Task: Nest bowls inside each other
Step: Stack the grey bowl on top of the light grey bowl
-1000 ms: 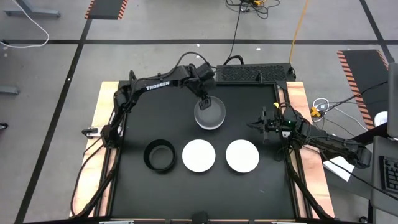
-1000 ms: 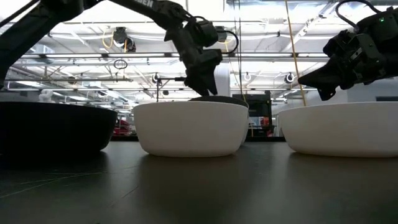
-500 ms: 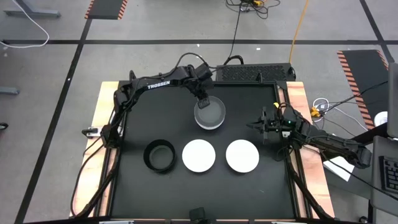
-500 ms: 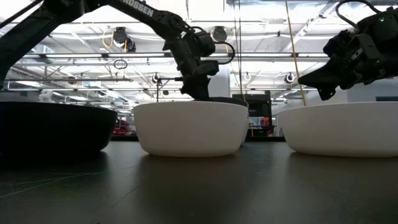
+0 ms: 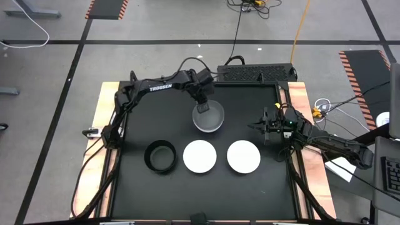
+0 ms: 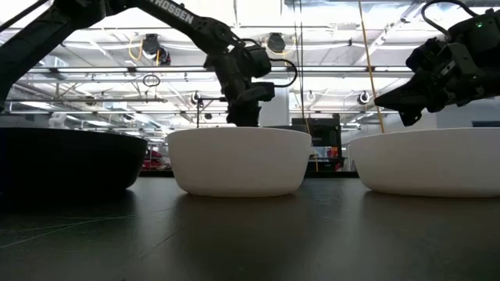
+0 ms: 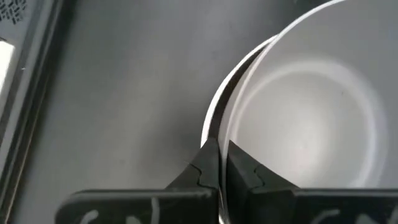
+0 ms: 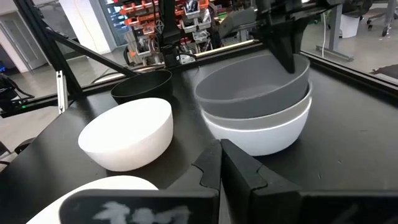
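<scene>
Evidently the left tool (image 5: 201, 106) was clenched on the rim of the top grey bowl (image 8: 252, 84), one finger inside and one outside, as the left wrist view showed the fingers (image 7: 208, 163) pinching the pale wall. That bowl sat tilted in a stack (image 5: 208, 117) directly under the tool, with another grey bowl (image 8: 264, 112) and a white bowl (image 8: 261, 137) beneath it. Over the last second the tool had moved a little to the left and toward the front of the counter (image 5: 137, 181) and the stack had shifted with it, so the top bowl seemed to be getting dragged or settled rather than freed. My reading is that this nesting step was nearly finished, with the bowl seated but not yet released.

Nearer the front, away from the tool, three bowls stood alone in a row: the black bowl (image 5: 160, 156), a white bowl (image 5: 200, 156) and another white bowl (image 5: 244, 156), apart from one another. They remained to be nested.

The right tool (image 5: 260, 127) hovered to the side of the stack, above the counter, its fingers shut on nothing.
</scene>
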Available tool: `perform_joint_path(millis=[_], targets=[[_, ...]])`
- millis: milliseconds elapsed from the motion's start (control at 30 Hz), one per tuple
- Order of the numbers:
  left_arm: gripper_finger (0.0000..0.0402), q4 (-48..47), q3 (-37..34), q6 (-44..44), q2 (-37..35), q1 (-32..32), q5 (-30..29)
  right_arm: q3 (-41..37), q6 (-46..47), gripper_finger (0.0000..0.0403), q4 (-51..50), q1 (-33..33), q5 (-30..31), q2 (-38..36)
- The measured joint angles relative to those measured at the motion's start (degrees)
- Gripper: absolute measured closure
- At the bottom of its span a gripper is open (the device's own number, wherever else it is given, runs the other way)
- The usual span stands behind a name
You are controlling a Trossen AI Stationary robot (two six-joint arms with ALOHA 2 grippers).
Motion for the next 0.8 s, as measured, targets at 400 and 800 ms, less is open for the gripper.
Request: perform_joint_path(millis=[400, 800], targets=[[0.0399, -1.9, 0.0, 0.2, 0.0, -2.2, -1.3, 0.0, 0.0, 0.0403, 0.0, 0.0, 0.0, 0.0], [0.04, -1.1, 0.1, 0.0, 0.7, -3.5, -1.9, 0.0, 0.0, 0.0403, 0.0, 0.0, 0.0, 0.0]])
